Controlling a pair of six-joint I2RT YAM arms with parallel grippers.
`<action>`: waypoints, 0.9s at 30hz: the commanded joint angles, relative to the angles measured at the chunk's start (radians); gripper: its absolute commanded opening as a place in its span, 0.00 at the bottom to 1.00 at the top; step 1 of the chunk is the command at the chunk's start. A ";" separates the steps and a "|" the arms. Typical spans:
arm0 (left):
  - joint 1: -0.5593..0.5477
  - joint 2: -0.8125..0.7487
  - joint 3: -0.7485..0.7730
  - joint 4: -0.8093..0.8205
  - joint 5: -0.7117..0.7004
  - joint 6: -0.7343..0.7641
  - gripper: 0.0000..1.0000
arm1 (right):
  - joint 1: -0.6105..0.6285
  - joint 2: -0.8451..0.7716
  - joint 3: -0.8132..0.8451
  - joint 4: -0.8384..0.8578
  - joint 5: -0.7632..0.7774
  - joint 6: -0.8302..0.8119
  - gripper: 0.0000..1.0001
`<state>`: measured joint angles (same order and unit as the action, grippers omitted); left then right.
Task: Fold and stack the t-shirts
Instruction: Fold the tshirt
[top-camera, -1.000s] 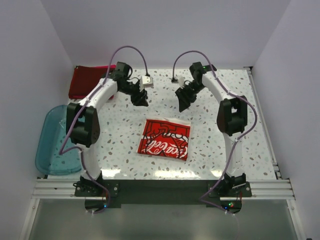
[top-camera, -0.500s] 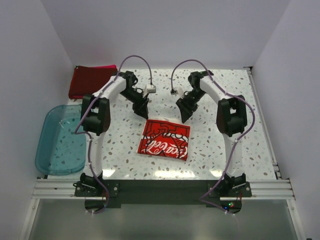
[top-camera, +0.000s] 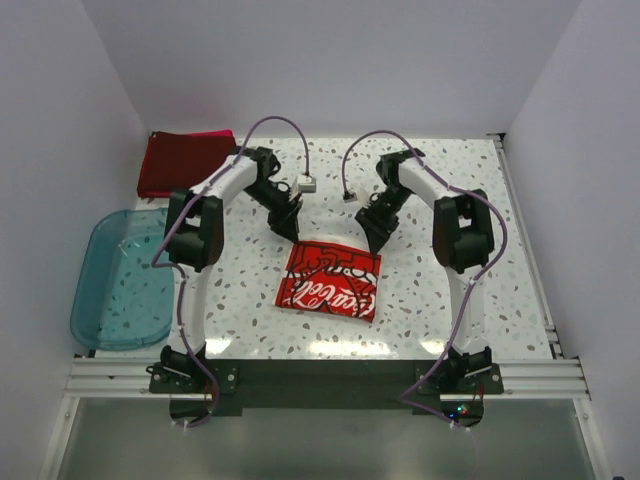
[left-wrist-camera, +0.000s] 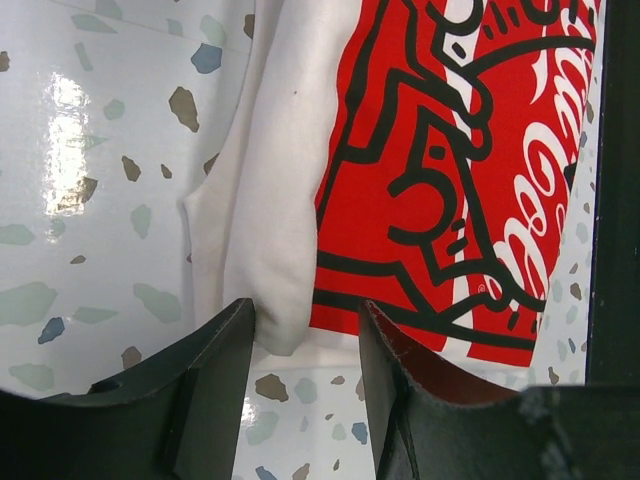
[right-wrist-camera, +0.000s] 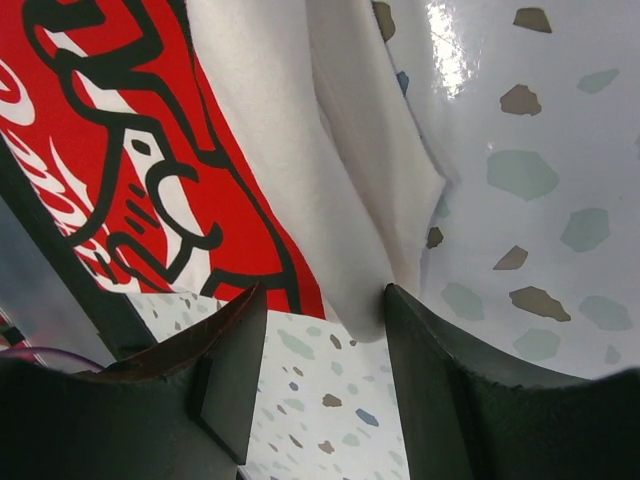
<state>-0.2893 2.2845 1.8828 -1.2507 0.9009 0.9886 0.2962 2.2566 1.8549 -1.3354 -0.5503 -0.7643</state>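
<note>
With left gripper (top-camera: 289, 228) and right gripper (top-camera: 378, 240) spread, I'd pinch the soft, light t-shirt (top-camera: 330, 282) at its far corners.

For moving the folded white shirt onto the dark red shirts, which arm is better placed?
Probably the left. The left gripper and right gripper are both open at the white shirt's far corners, but the dark red shirts lie far left, on the left gripper's side.
</note>
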 joint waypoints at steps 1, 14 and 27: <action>0.001 0.007 -0.005 0.011 0.004 0.022 0.50 | -0.003 -0.022 -0.019 0.011 0.044 -0.027 0.54; 0.006 -0.010 -0.021 0.186 -0.042 -0.084 0.54 | -0.026 -0.026 0.018 0.021 0.053 -0.017 0.54; 0.010 -0.002 0.006 0.096 -0.010 -0.027 0.18 | -0.029 0.008 0.053 -0.042 0.027 -0.049 0.33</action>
<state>-0.2882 2.2871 1.8462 -1.1229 0.8574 0.9352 0.2680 2.2581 1.8587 -1.3327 -0.5102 -0.7834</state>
